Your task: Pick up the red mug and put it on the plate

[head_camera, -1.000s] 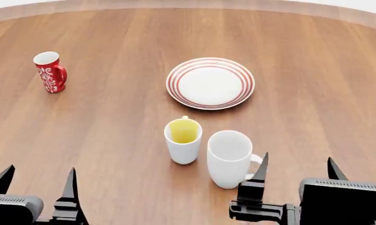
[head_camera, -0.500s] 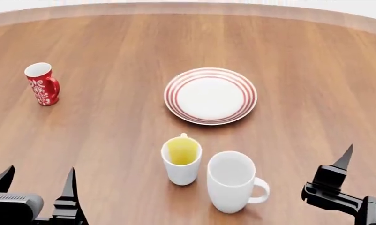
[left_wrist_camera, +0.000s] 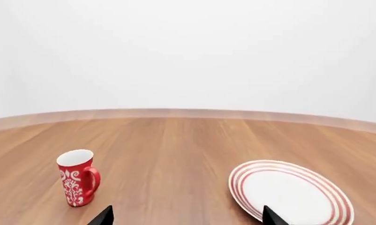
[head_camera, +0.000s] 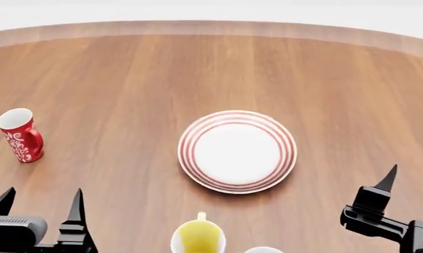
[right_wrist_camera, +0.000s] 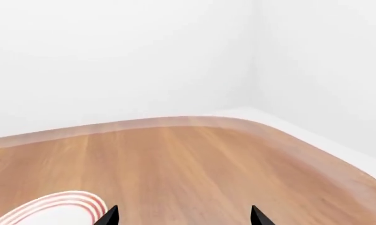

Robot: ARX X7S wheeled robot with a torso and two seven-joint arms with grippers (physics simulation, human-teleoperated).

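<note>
The red mug (head_camera: pixel 20 135) with a white floral pattern stands upright at the far left of the wooden table; it also shows in the left wrist view (left_wrist_camera: pixel 77 177). The plate (head_camera: pixel 238 151), white with red rings, lies at the middle of the table, and shows in the left wrist view (left_wrist_camera: pixel 290 194) and partly in the right wrist view (right_wrist_camera: pixel 53 212). My left gripper (head_camera: pixel 39 204) is open and empty at the near left, below the red mug. My right gripper (head_camera: pixel 409 211) is open and empty at the near right; only one fingertip shows in the head view.
A white mug with a yellow inside (head_camera: pixel 198 235) stands at the near edge of the head view, in front of the plate. The rim of a larger white mug (head_camera: pixel 263 250) just shows beside it. The table's rounded far edge (head_camera: pixel 211 25) runs across the back.
The head view has tilted up: the mugs and plate have slid down the picture, and the two white mugs are now mostly cut off. The right gripper moved to the right earlier.
</note>
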